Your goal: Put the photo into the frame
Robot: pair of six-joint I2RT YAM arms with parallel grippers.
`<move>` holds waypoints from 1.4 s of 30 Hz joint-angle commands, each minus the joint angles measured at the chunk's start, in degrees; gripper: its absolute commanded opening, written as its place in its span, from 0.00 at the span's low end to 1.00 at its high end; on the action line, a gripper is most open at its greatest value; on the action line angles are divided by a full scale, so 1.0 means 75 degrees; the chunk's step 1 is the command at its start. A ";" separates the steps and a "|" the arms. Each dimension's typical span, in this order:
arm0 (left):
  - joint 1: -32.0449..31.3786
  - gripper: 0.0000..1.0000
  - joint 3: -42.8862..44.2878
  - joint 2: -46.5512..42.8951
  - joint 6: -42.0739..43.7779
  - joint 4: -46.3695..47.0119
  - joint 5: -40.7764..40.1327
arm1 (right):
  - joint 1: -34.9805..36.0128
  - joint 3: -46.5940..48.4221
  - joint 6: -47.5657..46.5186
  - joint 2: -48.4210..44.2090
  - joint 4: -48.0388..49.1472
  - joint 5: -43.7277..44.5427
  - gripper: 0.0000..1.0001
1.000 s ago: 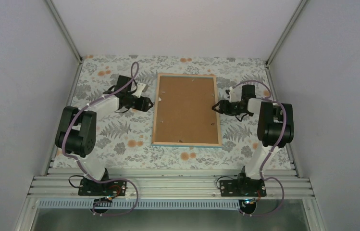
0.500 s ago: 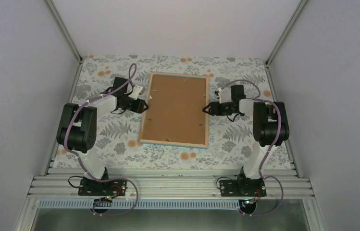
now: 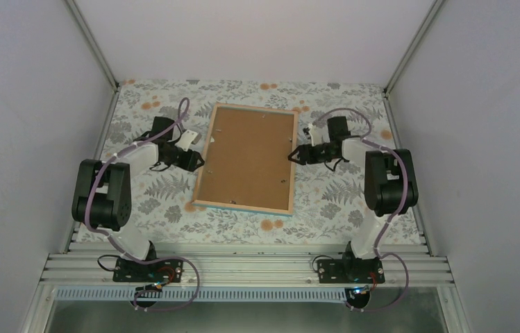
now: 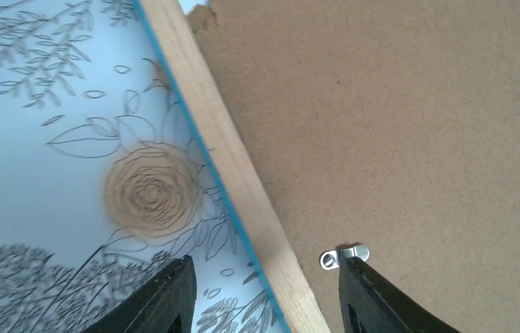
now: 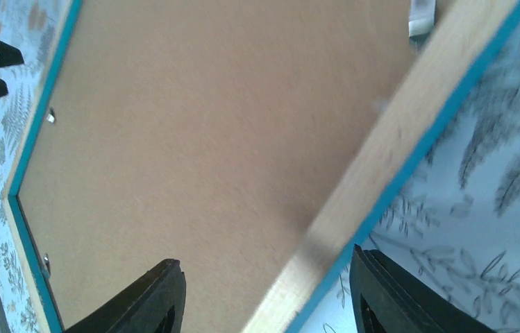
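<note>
The frame (image 3: pixel 241 206) lies back up on the floral cloth, tilted, with the brown backing board (image 3: pixel 246 156) in it. The photo is not in view. My left gripper (image 3: pixel 198 161) is open, and its jaws straddle the frame's left wooden rail (image 4: pixel 229 152), one finger over the cloth, the other over the board (image 4: pixel 396 125) beside a small metal clip (image 4: pixel 342 256). My right gripper (image 3: pixel 291 155) is open and straddles the right rail (image 5: pixel 396 139), one finger over the board (image 5: pixel 208 139), the other over the cloth.
The floral tablecloth (image 3: pixel 160 194) covers the table. Grey walls with metal corner posts (image 3: pixel 94 41) close in the left, right and back. Aluminium rails (image 3: pixel 243 267) run along the near edge by the arm bases.
The frame has slid left and turned slightly clockwise. Both grippers moved left with it, still at its two long sides.
</note>
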 commanded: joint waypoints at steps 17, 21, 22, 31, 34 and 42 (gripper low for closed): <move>-0.0934 0.77 0.0348 0.0067 0.0156 0.0015 -0.1634 | 0.2910 0.1138 0.0683 0.0190 0.0583 0.0423 0.52; -0.1162 0.77 0.0453 0.0238 0.0140 0.0126 -0.1885 | 0.3280 0.1257 0.0612 0.0582 0.0674 0.0593 0.51; -0.1191 0.77 0.0481 0.0277 0.0132 0.0144 -0.1925 | 0.3281 0.1237 0.0610 0.0650 0.0676 0.0590 0.51; -0.1444 0.78 0.0543 0.0704 0.0352 0.0184 -0.2413 | 0.3273 0.0834 0.0064 0.0964 0.0331 0.1118 0.51; -0.1455 0.78 0.0499 0.0761 0.0595 0.0014 -0.2641 | 0.3256 0.0775 -0.0059 0.1067 0.0118 0.1283 0.51; -0.1451 0.75 0.0191 0.0356 0.1291 -0.0425 -0.3097 | 0.3058 0.0354 -0.0298 0.1094 -0.0071 0.1528 0.51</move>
